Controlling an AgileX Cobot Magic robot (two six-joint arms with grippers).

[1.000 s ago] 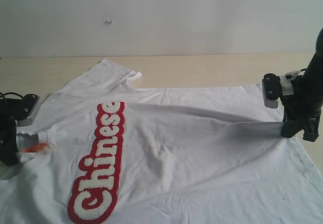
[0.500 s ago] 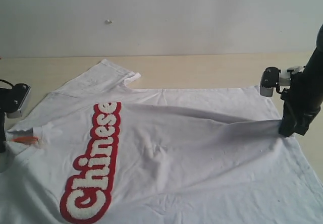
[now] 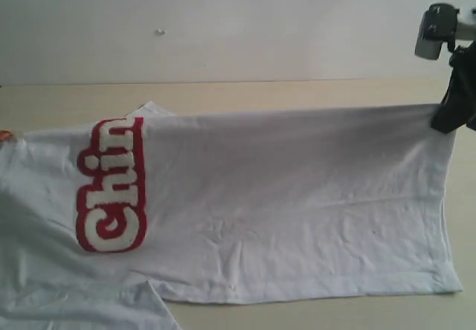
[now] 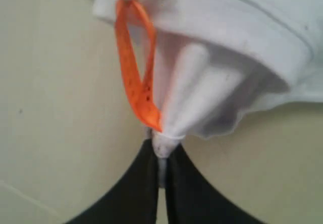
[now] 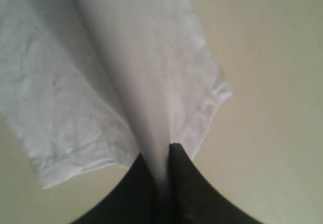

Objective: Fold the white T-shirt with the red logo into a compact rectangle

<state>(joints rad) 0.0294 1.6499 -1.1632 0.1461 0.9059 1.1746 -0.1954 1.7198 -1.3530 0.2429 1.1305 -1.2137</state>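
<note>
The white T-shirt (image 3: 282, 196) hangs lifted along a taut upper edge and drapes toward the front of the table. Only the "Chin" part of the red logo (image 3: 110, 185) shows, near the left. My right gripper (image 3: 448, 118) is shut on the shirt's upper right corner; the right wrist view shows cloth (image 5: 126, 72) pinched in my right gripper (image 5: 161, 158). My left gripper (image 4: 161, 146) is out of the exterior view; in its wrist view it is shut on the collar cloth (image 4: 202, 82) beside the orange neck tag (image 4: 135, 77).
The light wooden table (image 3: 297, 96) runs back to a pale wall (image 3: 223, 18). A sleeve tip (image 3: 149, 108) peeks behind the lifted edge. The shirt's hem (image 3: 312, 285) hangs down from my right gripper.
Both grippers have risen and lifted the shirt up; the shirt now hangs folded over itself, hiding half the logo. The left gripper left the exterior view.
</note>
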